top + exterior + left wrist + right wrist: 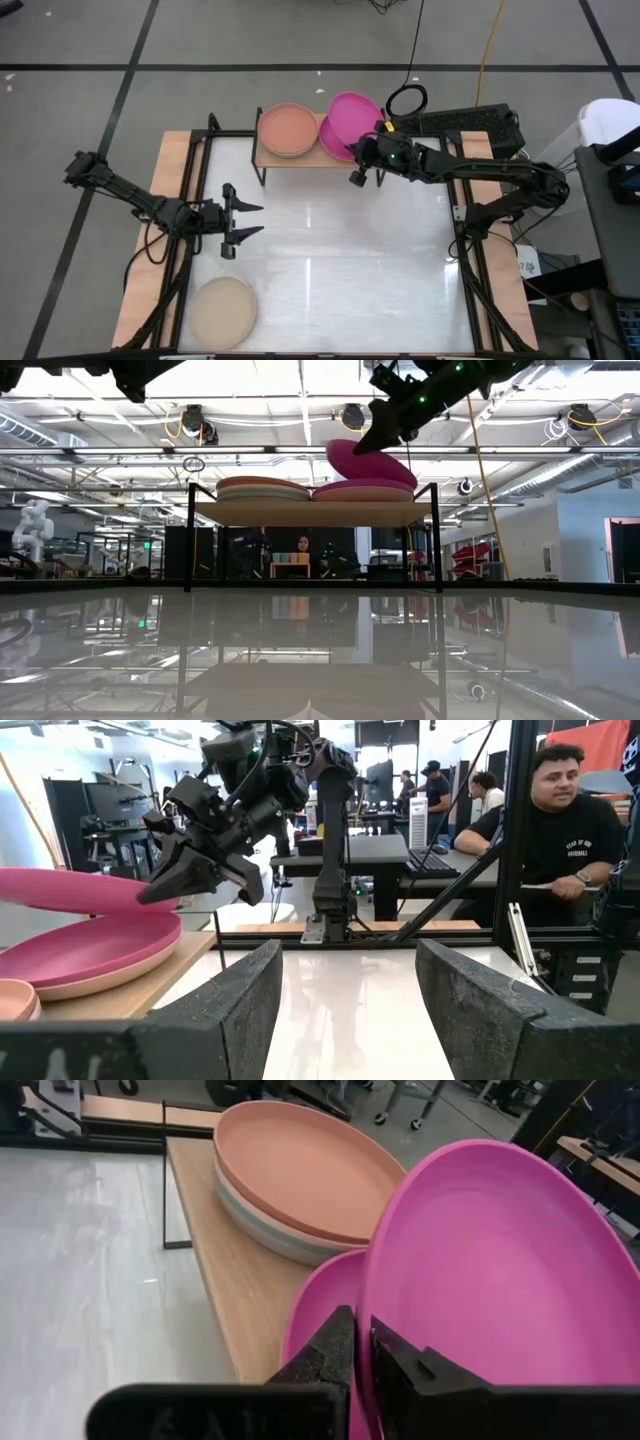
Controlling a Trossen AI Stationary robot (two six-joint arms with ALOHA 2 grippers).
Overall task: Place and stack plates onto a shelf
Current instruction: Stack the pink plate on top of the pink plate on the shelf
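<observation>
A: R gripper (356, 165)?
B: Pinching tilted magenta plate (352, 120) over shelf (262, 158) right stack.
A: L gripper (246, 222)?
B: Spread wide, mid-table; beige plate (222, 310) at near-left corner.

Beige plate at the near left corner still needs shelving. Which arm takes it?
Left, probably. The left gripper is open and empty, close to the beige plate. The right gripper is shut on the tilted magenta plate at the shelf.
</observation>
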